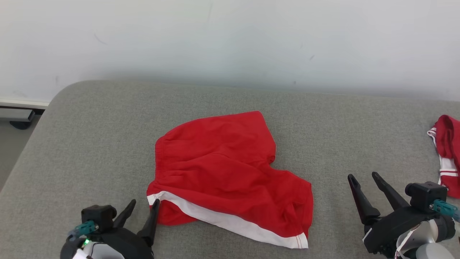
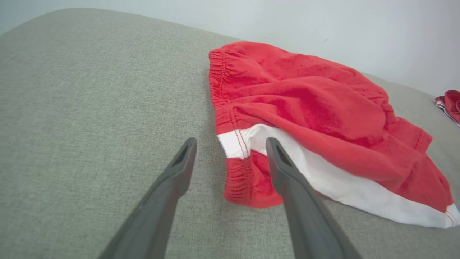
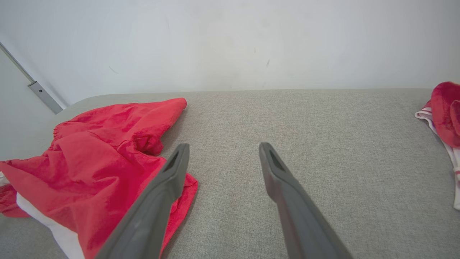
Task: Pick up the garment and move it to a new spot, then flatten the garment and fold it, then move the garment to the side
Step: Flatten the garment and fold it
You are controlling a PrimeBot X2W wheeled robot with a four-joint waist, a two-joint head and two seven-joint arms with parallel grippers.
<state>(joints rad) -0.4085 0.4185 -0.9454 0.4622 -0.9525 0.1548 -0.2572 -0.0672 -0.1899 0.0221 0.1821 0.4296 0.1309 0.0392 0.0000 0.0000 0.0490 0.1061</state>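
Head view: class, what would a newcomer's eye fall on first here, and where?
The red shorts with a white band, lying rumpled in the middle of the grey cushion. Next, the open left gripper at their near-left corner, and the open right gripper apart to the right.

Grey fabric-covered surface (image 1: pixel 90 144) before me, corner rounded at L. White wall (image 1: pixel 230 36) behind it, few scuff marks. Second red garment w/ white striped trim (image 1: pixel 447 151) bunched at my far R edge. Pale skirting (image 1: pixel 21 103) low L.
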